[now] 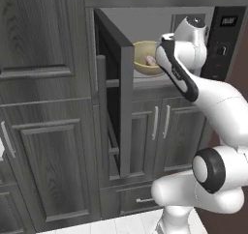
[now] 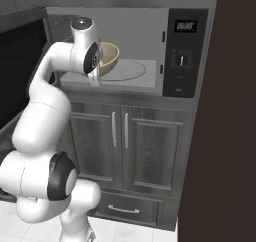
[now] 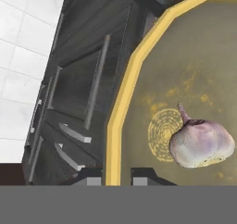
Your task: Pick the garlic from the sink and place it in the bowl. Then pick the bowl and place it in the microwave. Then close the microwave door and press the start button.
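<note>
One bowl (image 1: 145,59), one garlic (image 3: 202,143) inside; gripper (image 3: 116,176) clamped on bowl rim, at open microwave (image 2: 150,31).

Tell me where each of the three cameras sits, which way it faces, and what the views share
Left base view: behind the arm's left, facing the open microwave door; white arm rises lower right.
Right base view: behind the arm's right, facing the microwave and its control panel; arm rises lower left.
Hand view: on the hand, looking down into the bowl at the garlic; the gripper straddles the rim.
Shared: the bowl shows in all three.
</note>
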Robot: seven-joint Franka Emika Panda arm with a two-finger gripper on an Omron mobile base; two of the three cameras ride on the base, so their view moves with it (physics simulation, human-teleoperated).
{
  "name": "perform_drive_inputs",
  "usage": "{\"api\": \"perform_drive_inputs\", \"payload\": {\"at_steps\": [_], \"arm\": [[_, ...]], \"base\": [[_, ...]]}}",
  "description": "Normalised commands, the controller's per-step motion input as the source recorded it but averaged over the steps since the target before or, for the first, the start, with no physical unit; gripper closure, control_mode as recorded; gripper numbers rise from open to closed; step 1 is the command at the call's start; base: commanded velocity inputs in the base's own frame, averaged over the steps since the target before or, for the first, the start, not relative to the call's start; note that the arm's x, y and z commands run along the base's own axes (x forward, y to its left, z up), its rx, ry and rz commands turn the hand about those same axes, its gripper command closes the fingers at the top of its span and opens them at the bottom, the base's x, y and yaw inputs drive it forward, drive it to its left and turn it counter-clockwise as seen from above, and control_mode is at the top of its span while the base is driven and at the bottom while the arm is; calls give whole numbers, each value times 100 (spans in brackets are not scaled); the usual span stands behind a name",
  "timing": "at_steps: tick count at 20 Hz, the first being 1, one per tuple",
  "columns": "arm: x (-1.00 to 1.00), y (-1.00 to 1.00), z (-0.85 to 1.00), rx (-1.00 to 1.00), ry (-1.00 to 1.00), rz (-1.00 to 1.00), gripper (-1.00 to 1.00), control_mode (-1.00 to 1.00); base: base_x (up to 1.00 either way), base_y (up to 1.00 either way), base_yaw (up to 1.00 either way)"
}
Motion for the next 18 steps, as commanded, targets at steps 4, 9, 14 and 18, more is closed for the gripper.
{"api": "perform_drive_inputs", "payload": {"at_steps": [4,9,14,18], "arm": [[66,-1,-3,0,-6,2,100,-100],[76,0,-4,0,0,0,100,-100],[50,-1,-10,0,0,0,100,-100],[49,-2,-19,0,0,0,100,-100]], "base": [[0,0,0],[0,0,0],[0,0,0],[0,0,0]]}}
